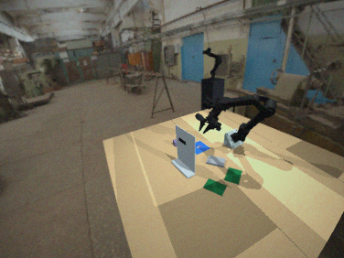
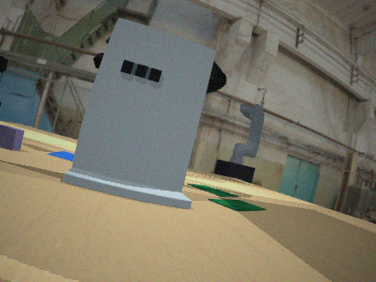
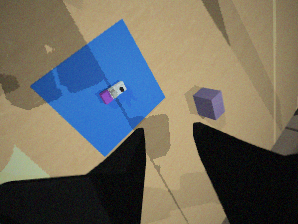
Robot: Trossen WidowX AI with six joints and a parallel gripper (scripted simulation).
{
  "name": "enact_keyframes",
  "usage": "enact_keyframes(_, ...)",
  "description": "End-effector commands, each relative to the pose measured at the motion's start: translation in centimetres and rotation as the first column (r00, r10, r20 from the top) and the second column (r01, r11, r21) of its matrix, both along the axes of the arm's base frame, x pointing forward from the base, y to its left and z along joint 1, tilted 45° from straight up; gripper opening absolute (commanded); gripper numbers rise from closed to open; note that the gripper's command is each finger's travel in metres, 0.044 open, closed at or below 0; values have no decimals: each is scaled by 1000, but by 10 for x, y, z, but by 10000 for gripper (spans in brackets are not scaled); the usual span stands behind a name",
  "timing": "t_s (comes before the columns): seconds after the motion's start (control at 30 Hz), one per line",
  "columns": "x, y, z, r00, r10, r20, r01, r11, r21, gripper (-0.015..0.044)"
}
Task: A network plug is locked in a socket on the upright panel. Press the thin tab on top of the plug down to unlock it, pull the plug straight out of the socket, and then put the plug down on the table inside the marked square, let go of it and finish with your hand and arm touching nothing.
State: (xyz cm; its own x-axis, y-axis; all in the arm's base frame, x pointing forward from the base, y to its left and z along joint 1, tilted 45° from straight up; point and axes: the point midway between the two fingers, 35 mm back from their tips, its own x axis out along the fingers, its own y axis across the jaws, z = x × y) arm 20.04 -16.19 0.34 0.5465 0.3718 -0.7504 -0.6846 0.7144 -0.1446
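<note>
The plug [image 3: 114,92], a small white and purple piece, lies on the blue square [image 3: 135,55] [image 1: 205,147] [image 2: 62,156], well inside its edges. My gripper [image 3: 168,131] [image 1: 200,123] is open, with nothing between its fingers, and hangs above the table, clear of the plug. In the wrist view the plug is up and left of the fingertips. The upright grey panel [image 1: 185,157] [image 2: 145,115] stands on its foot, with dark socket openings [image 2: 141,71] [image 1: 182,141] near its top. No plug shows in the openings from these sides.
A purple block [image 3: 207,103] [image 1: 174,143] [image 2: 10,138] stands beside the blue square. A flat grey piece [image 1: 216,161] and two green squares, one [image 1: 233,176] [image 2: 212,190] beside the other [image 1: 215,187] [image 2: 237,204], lie near the panel. A whitish block [image 1: 232,139] is by the arm's base.
</note>
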Motion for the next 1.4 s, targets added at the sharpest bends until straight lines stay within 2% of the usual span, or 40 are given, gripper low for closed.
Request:
enact_keyframes(0.0,1,-11,7,1000,1,4,-1,1000,-10,156)
enact_keyframes(1.1,-6,-74,74,1000,2,13,-2,1000,-24,156)
enact_keyframes(1.37,-6,-74,74,1000,2,13,-2,1000,-24,366)
